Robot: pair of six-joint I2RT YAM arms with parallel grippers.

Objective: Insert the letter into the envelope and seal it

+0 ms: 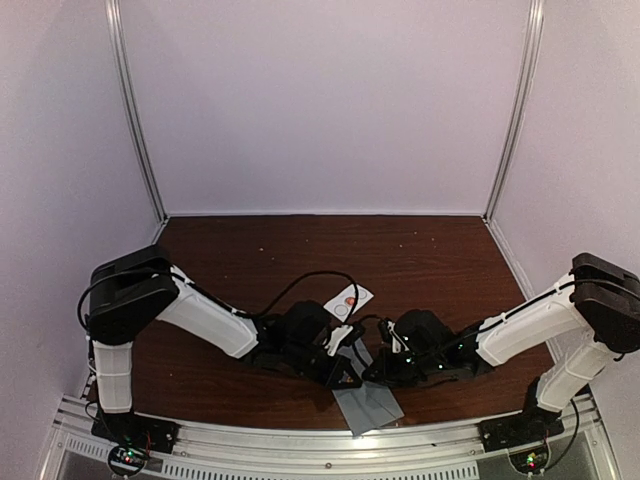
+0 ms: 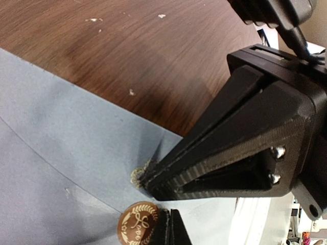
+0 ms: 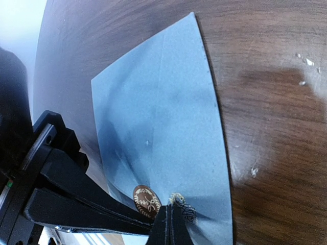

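- The envelope (image 1: 368, 405) lies flat at the bottom centre of the top view, at the near edge of the table (image 1: 250, 260). Its lowest corner reaches toward the metal rail (image 1: 300, 440).
- In the right wrist view the grey-blue face fills the middle of the frame. Faint creases run down toward a round brown seal (image 3: 147, 199) at the lower centre, so the flap looks folded shut with the seal at its point.
- Just right of the seal sits a small crumpled gold-edged scrap (image 3: 181, 205). What it is I cannot tell.
- The left gripper (image 2: 170, 224) is clenched, with its tip at the bottom of its own view just beside the seal. I judge it is pressing or steadying the paper there so the seal takes.
- The right gripper (image 3: 169, 217) is also clenched, and its tip touches the scrap. Whether it pinches the scrap or only pushes on it is not clear.
- Both arms crowd over one spot, probably because sealing needs one tip to hold the paper down while the other works.
- No letter shows anywhere. It may be inside, but the closed flap hides that.
- A white card with a red sticker (image 1: 348, 300) lies above the grippers in the top view, apart from the envelope.
- From above, the grippers cover the envelope's upper part.
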